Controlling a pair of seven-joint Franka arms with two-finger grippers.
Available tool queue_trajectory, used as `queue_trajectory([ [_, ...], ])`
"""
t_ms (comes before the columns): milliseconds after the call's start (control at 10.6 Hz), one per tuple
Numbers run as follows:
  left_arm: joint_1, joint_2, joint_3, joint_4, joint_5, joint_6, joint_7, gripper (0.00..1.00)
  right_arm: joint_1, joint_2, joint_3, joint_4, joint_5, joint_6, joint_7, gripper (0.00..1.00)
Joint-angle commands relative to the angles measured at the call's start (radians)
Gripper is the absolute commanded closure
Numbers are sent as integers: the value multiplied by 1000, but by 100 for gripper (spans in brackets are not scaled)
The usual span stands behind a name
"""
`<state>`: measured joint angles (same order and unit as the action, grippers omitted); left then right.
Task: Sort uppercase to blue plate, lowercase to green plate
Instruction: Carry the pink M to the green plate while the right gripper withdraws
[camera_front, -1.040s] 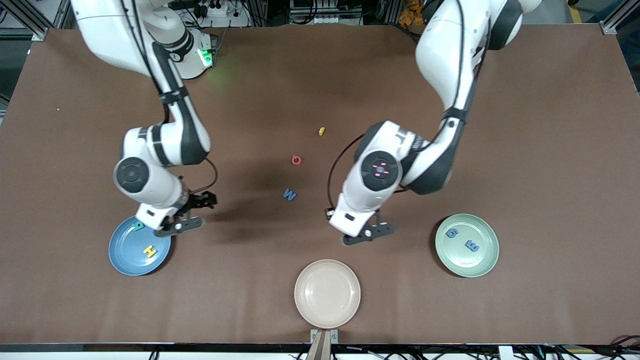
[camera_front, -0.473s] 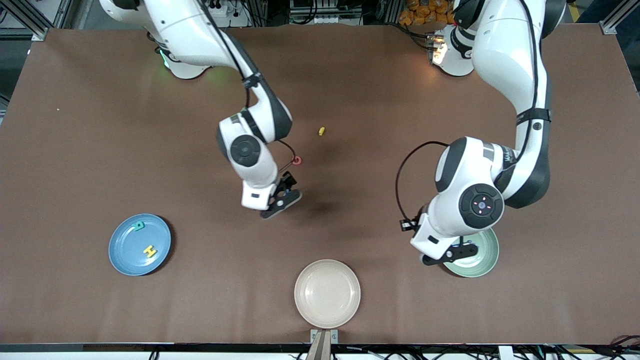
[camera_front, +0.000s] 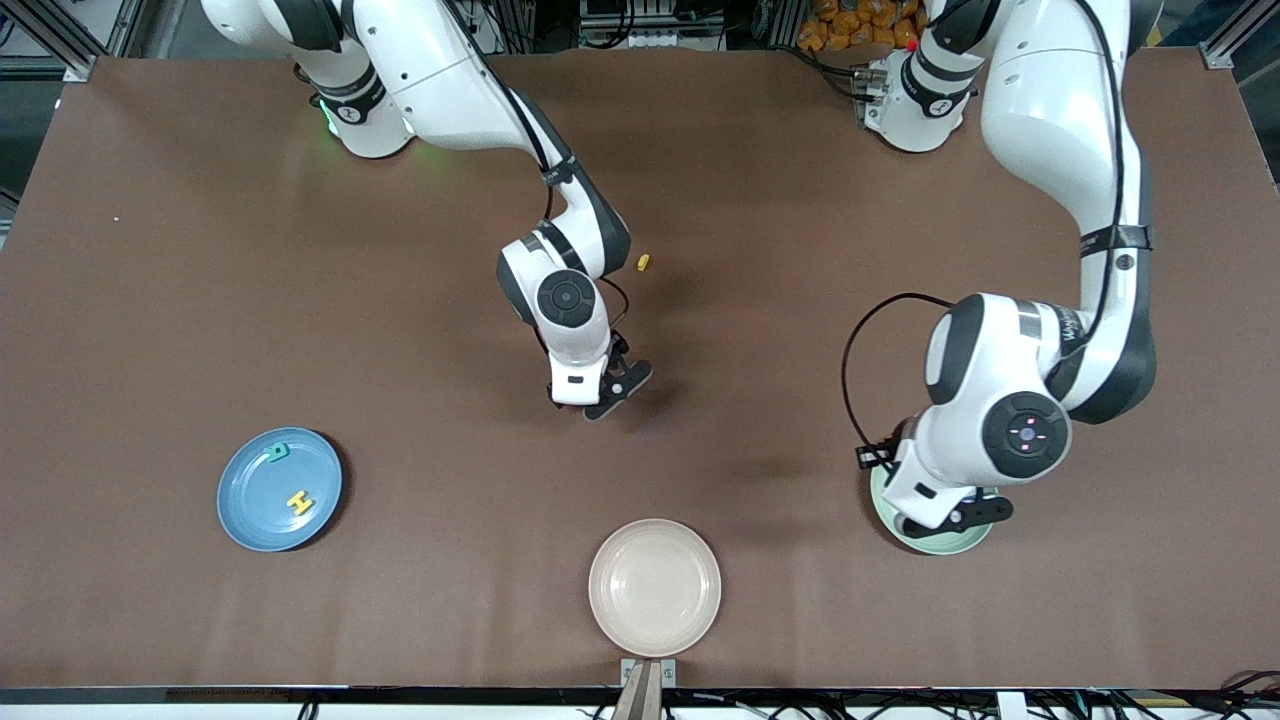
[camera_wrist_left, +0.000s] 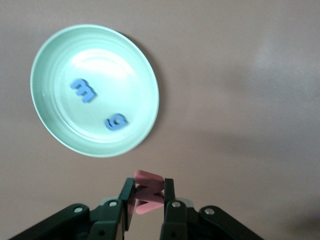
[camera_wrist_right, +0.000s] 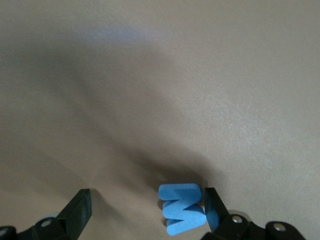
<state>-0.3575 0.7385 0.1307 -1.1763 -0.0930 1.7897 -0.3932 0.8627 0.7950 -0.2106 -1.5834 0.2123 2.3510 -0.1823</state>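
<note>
My left gripper (camera_wrist_left: 149, 196) is shut on the red w (camera_wrist_left: 148, 192) and holds it in the air by the pale green plate (camera_wrist_left: 145, 75); in the front view the gripper (camera_front: 955, 517) covers most of that plate (camera_front: 940, 546). The blue m (camera_wrist_left: 82, 90) and blue g (camera_wrist_left: 116, 121) lie in the plate. My right gripper (camera_wrist_right: 145, 212) is open and low at the table's middle (camera_front: 613, 386), with the blue M (camera_wrist_right: 182, 207) between its fingers, against one finger (camera_wrist_right: 212, 212). The blue plate (camera_front: 240, 500) holds the teal R (camera_front: 277, 452) and yellow H (camera_front: 299, 500). The red Q is hidden.
A tiny yellow letter (camera_front: 643, 262) lies on the brown table, farther from the front camera than the right gripper. A beige plate (camera_front: 654, 587) sits at the table's near edge, in the middle.
The right arm has swung from the blue plate to the table's middle and come down round the blue M. The left arm has moved over to the green plate.
</note>
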Motion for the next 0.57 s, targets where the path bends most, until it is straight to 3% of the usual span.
queue_trajectory([
  [0, 23, -157, -8, -319, 26, 214, 83, 100, -4, -6, -7, 19, 7, -21, -66, 0],
  [473, 83, -145, -6, -474, 26, 422, 241, 100, -33, -11, -7, -7, 10, -33, -157, 0],
])
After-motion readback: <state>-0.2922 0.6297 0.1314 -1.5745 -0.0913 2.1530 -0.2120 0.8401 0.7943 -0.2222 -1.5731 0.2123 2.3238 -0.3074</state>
